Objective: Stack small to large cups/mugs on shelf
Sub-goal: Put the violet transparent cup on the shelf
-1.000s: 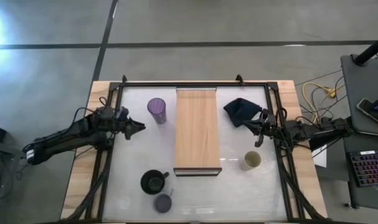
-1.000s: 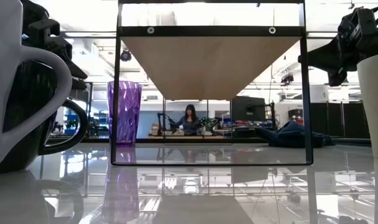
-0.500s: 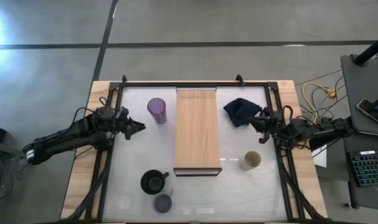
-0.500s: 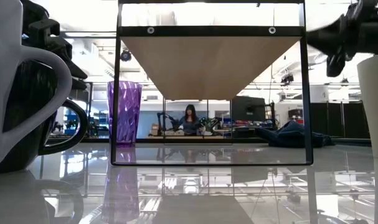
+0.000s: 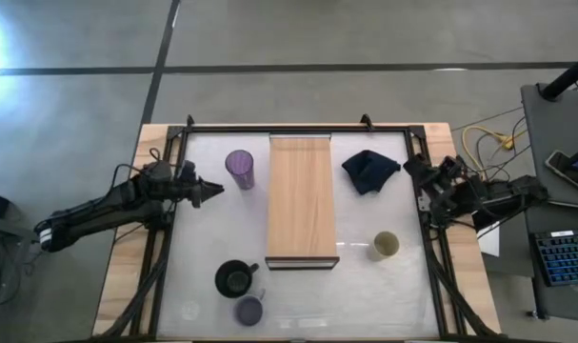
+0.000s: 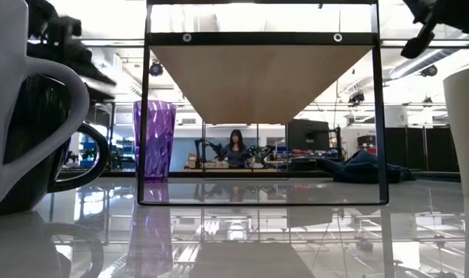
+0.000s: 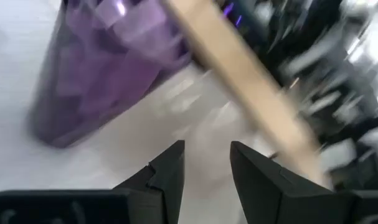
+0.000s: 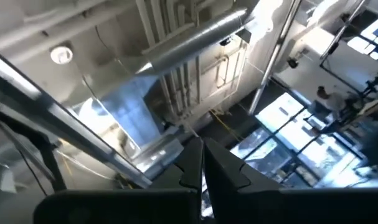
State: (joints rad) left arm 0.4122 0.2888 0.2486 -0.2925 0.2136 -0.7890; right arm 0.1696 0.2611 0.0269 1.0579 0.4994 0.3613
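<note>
The left gripper (image 5: 215, 190) hovers just beside the ribbed, see-through purple tumbler (image 5: 239, 169), its fingers (image 7: 167, 177) slightly parted and empty. Next comes the flat pale-wood shelf (image 5: 302, 200) at the bench (image 5: 203, 238) middle, bare. A glossy black mug (image 5: 234, 278) and lavender mug (image 5: 249, 310) sit near the front. The beige cup (image 5: 385, 245) stands right of the shelf. The right gripper (image 5: 409, 166) is at the bench's right edge, fingers (image 8: 223, 171) pressed together, empty.
</note>
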